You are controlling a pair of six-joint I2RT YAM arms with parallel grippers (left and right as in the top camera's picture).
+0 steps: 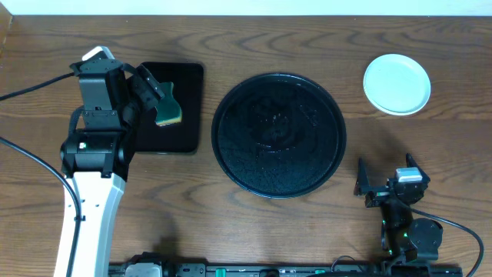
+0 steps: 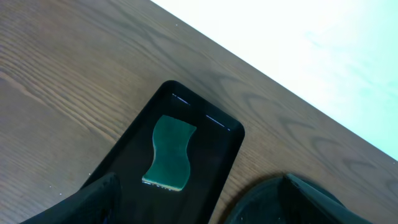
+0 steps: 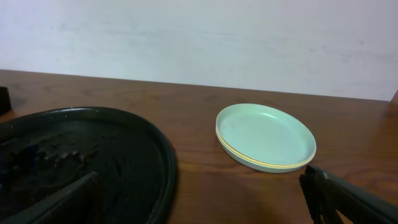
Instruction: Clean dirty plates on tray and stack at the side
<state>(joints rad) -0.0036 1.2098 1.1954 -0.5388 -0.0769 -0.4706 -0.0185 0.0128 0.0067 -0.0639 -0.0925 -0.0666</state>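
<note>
Left claw (image 1: pixel 150 94): jaws wide, nothing between them. It hangs over the rectangular black tray (image 1: pixel 188 77) at the left of the bench (image 1: pixel 254 38).

Overhead view: the claw partly covers a green sponge (image 1: pixel 168 105) in that tray, so contact cannot be judged from there. Left wrist view settles it. The sponge (image 2: pixel 168 152) lies flat on the tray floor (image 2: pixel 211 162), and both dark fingers (image 2: pixel 93 199) sit low in frame, apart from it.

Right claw (image 1: pixel 386 175): jaws wide, empty, low at the right side of the bench, just off the rim of the round tray (image 1: pixel 231 154). In the right wrist view its two fingers (image 3: pixel 348 199) stand far apart at the bottom corners.

Plates (image 1: pixel 397 84): stacked on the bench at the upper right, well clear of the round tray. Overhead they read as a single pale disc. The right wrist view shows the stack (image 3: pixel 266 137) edge-on, with a mint plate on top and a yellow rim line beneath it. The exact count cannot be told.

Round tray (image 3: pixel 155 155): glossy black, with mottled marks toward its middle. They are clearer in the right wrist view than from overhead.
</note>
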